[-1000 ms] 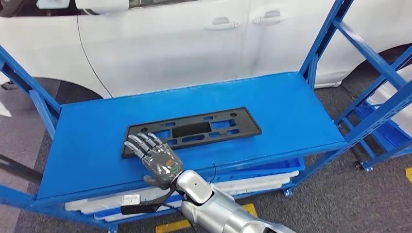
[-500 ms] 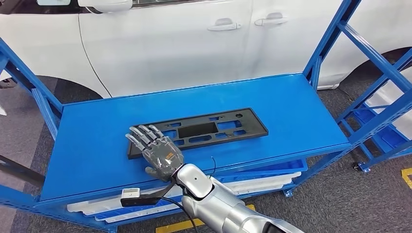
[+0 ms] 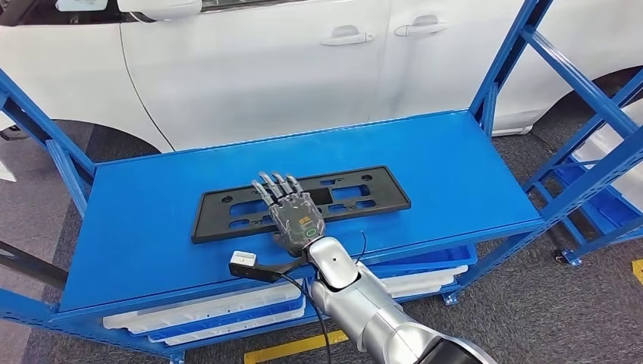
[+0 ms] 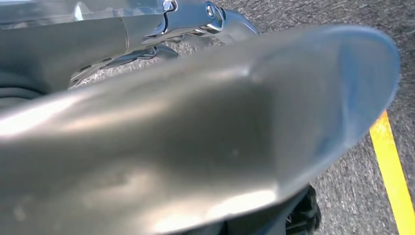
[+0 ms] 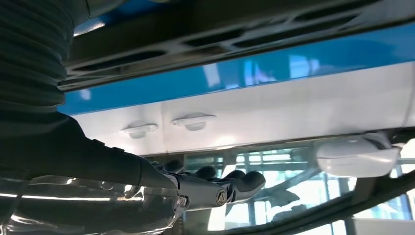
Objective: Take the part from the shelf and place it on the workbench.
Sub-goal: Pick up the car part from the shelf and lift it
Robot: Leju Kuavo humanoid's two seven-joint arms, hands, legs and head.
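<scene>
Since a second ago the right hand has swung from the part's left end toward its middle. It now hovers flat over the part near the shelf's front edge, fingers straight and spread, gripping nothing. The black part lies flat along the middle of the shelf top. Beyond the back edge stands a white car.

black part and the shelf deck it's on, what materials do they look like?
Black part: looks like moulded plastic, matte black; flat frame with clean rectangular cut-outs and dull, even sheen. Shelf deck: likely painted or powder-coated sheet metal, glossy blue; soft reflections and a thin folded front edge. Neither is certain from looks alone.
</scene>
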